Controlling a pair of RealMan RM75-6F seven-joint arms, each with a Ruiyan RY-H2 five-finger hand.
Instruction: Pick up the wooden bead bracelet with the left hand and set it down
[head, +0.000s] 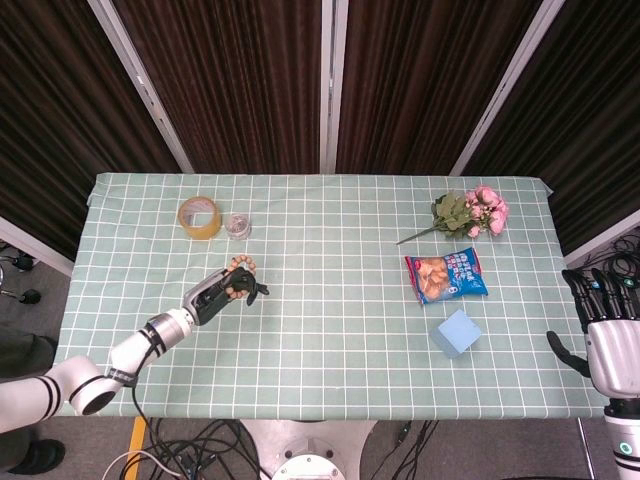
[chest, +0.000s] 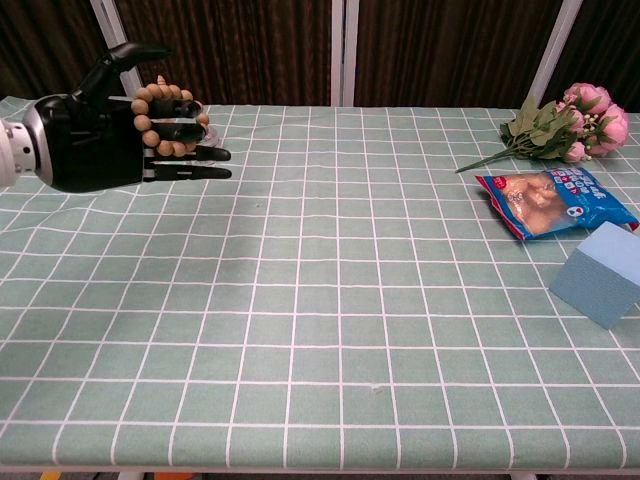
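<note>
The wooden bead bracelet is looped over the outstretched fingers of my black left hand, which hovers above the left part of the green checked table with its thumb raised. In the head view the bracelet sits at the tip of the left hand, clear of the cloth as far as I can tell. My right hand hangs beyond the table's right edge, fingers apart and empty; the chest view does not show it.
A tape roll and a small round tin lie at the back left. At the right are pink flowers, a snack bag and a blue block.
</note>
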